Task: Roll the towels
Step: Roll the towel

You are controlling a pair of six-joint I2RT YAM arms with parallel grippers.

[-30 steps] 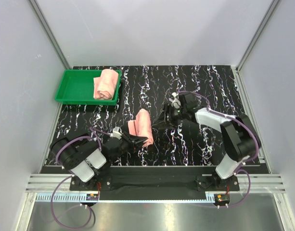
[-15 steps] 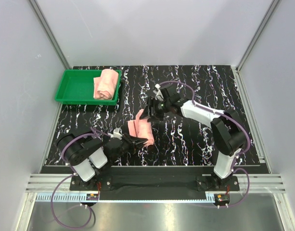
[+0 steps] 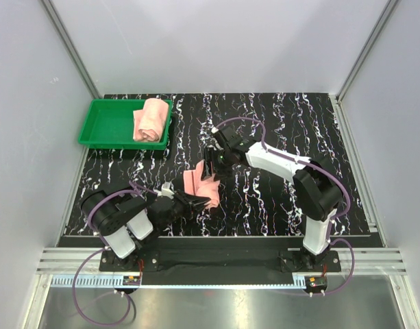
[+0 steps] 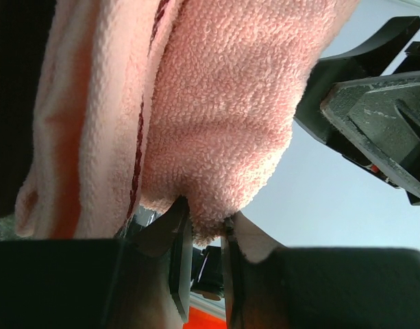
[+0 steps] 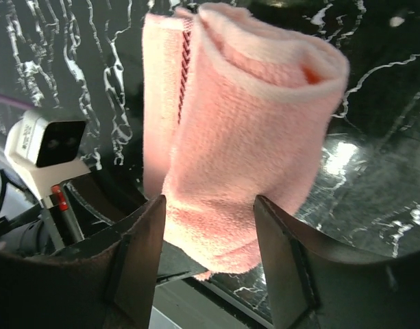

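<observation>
In the middle of the table (image 3: 278,123), the left gripper (image 3: 196,202) is pinching 1 rolled towel (image 3: 199,181) by its near end. The right gripper (image 3: 211,164) is holding its fingers wide around the far end. The other towel (image 3: 149,120) is lying in the green tray (image 3: 103,123), far left.

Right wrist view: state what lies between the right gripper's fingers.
The pink towel roll lies between the fingers of the right gripper, shown in the right wrist view; whether they squeeze it is unclear.

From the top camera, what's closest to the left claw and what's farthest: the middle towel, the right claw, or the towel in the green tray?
From the left claw:
1. Middle towel: pinched in it.
2. Right claw: just beyond, at that towel's far end.
3. Tray towel: back left, in the green tray.
</observation>
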